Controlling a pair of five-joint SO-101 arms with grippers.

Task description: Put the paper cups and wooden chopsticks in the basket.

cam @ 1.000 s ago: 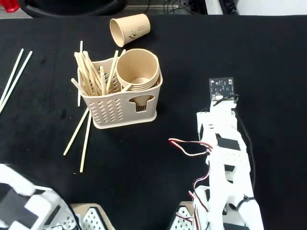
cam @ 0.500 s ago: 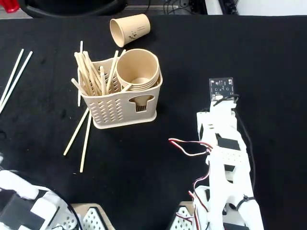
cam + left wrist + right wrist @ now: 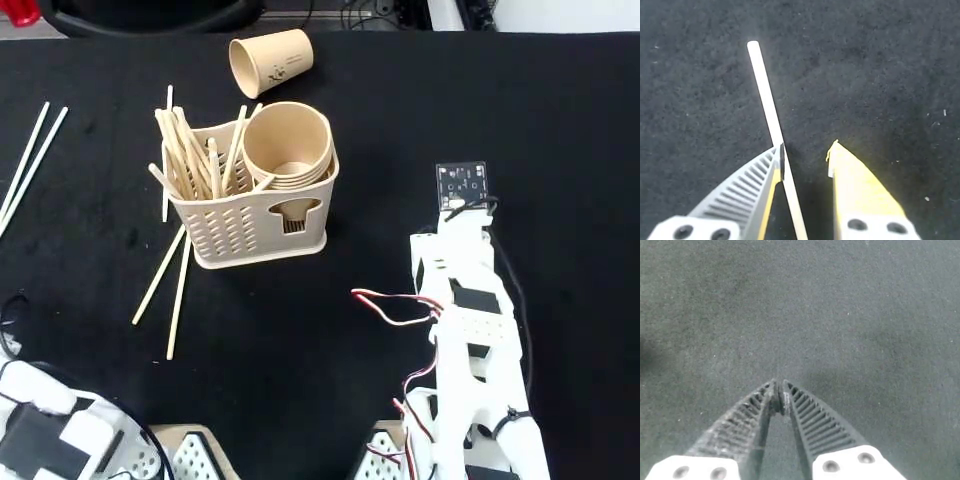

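From above, my left arm (image 3: 45, 435) is cut off at the near corner and its claw is hidden. My right claw sits tucked under my right arm (image 3: 468, 320). Up close, my left claw (image 3: 805, 150) stands part open. One chopstick (image 3: 765, 90) lies on the black table (image 3: 880, 75) between its fingers, right against the tip of the grey ribbed finger (image 3: 757, 175) and apart from the yellow finger (image 3: 852, 185). The stick's near end runs out of the picture, and I cannot tell which of the loose sticks it is. Its long axis points ahead of the claw, slanting a little toward the grey side at the far end. My right claw (image 3: 778, 392) is closed, tips touching, above the table. One basket (image 3: 255, 225) stands well ahead of my left claw and to the left of my right claw, between their two sides. On my right claw's side it holds a stack of cups (image 3: 288, 140), mouths up, nested too closely to count. On my left claw's side a bundle of sticks (image 3: 185, 155) stands tilted in it, too crowded to count. One lone cup (image 3: 270, 60) lies on its side beyond the basket, mouth toward my left claw's side. Two near sticks (image 3: 168, 280) lie slanting up to the basket's foot. Two far sticks (image 3: 30, 165) lie side by side farther out, their near ends cut off.
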